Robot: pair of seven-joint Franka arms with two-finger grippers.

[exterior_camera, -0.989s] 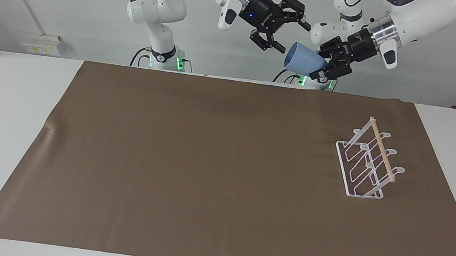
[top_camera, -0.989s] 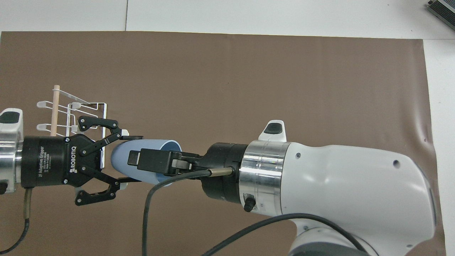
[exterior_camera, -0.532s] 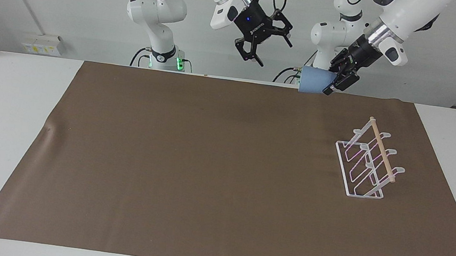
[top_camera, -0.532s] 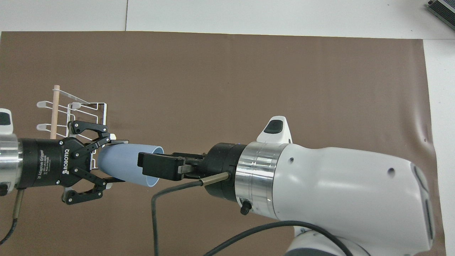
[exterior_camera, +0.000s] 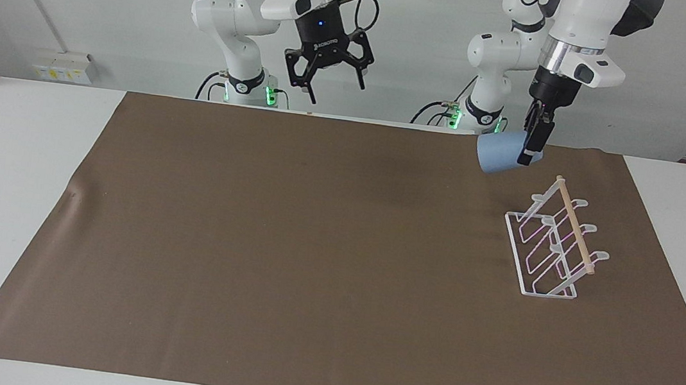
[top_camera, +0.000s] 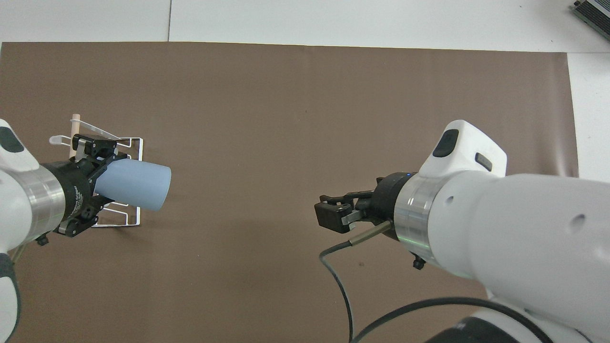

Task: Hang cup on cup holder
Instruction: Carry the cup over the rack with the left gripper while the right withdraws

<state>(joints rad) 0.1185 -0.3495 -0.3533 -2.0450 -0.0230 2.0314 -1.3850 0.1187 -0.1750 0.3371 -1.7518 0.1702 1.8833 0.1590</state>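
My left hand (exterior_camera: 532, 151) hangs in the upper right of the facing view, pointing down, its fingers clamped on the base end of the cup (exterior_camera: 499, 152). The light-blue cup is in the air, tilted on its side with its wide mouth turned toward the middle of the frame. In the overhead view the same hand (top_camera: 97, 183) comes in from the left edge, and the cup (top_camera: 136, 185) covers part of the cup holder (top_camera: 126, 143) below it.

The cup holder (exterior_camera: 553, 249) stands on the brown mat (exterior_camera: 309, 266) at the right of the facing view, lower in the frame than the cup and apart from it; nothing hangs on its slanted white prongs or its wooden dowel.

My right hand (exterior_camera: 328, 71) is up in the air at the upper middle of the facing view, fingers spread apart and holding nothing. In the overhead view it (top_camera: 333, 216) sits right of centre over bare mat.

The white surface (exterior_camera: 8, 180) shows around the mat's edges.
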